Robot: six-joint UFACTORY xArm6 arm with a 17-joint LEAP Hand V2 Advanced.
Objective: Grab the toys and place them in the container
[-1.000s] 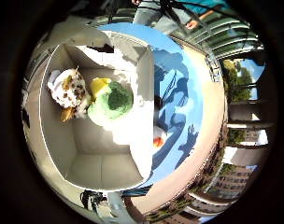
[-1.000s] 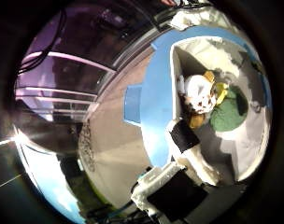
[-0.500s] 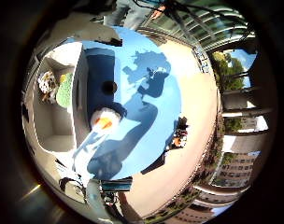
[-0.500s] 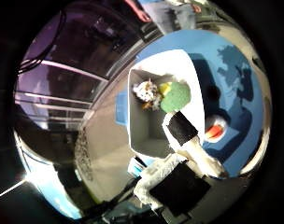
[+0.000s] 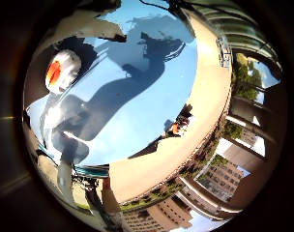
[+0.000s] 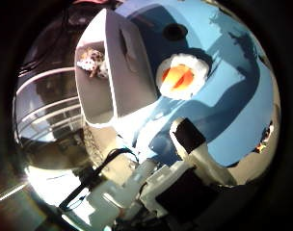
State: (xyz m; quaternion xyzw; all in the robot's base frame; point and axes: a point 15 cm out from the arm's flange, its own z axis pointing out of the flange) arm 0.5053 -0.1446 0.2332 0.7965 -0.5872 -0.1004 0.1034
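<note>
An orange and white toy (image 6: 182, 75) lies on the blue table (image 6: 233, 87), beside the white container (image 6: 116, 89). A white spotted toy (image 6: 92, 64) lies inside the container. My hand (image 6: 190, 159) is above the table, a short way from the orange toy, and nothing is between the fingers that show. The fingers look relaxed. In the little finger side view the orange toy (image 5: 58, 70) lies on the blue table (image 5: 166, 87), next to the hand's shadow.
A dark round spot (image 6: 173, 32) sits on the table beyond the orange toy. A small dark object (image 5: 179, 118) stands at the table's edge. Railings and buildings surround the table.
The views have swung from over the container out over the blue table. The orange toy now fills more of the thumb side view. The container's toys have not moved.
</note>
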